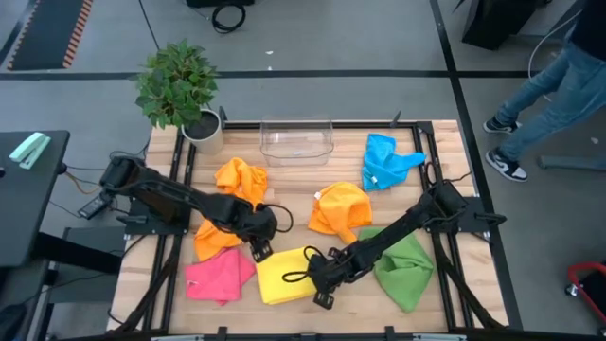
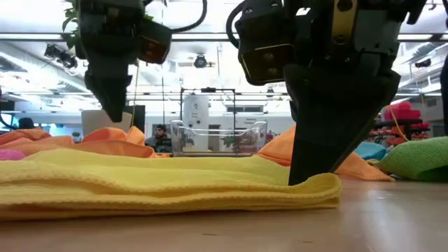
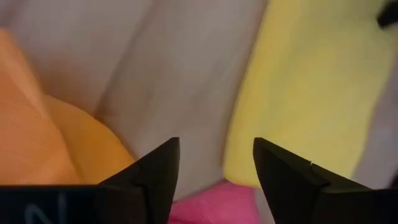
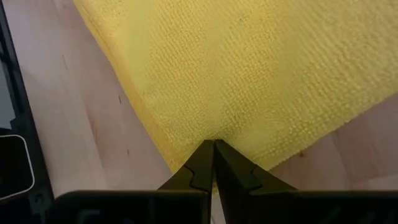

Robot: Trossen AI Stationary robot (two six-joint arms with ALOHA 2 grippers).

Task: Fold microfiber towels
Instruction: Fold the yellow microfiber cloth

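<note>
Pinching the yellow towel at its edge, our right gripper has its fingers pressed together on the cloth, tips down at the table. In the low view that towel lies folded over itself in front, with the right gripper at its right end. Our left gripper hangs well above the table with its fingers spread and nothing between them, near the yellow towel's far left corner, between an orange towel and the pink towel. From above we see the yellow towel at front centre, the pink one just left of it, a green towel at the right, a second orange towel mid-table, and a blue towel toward the back right. A clear bin sits at the back edge, a plant at the back left corner.
</note>
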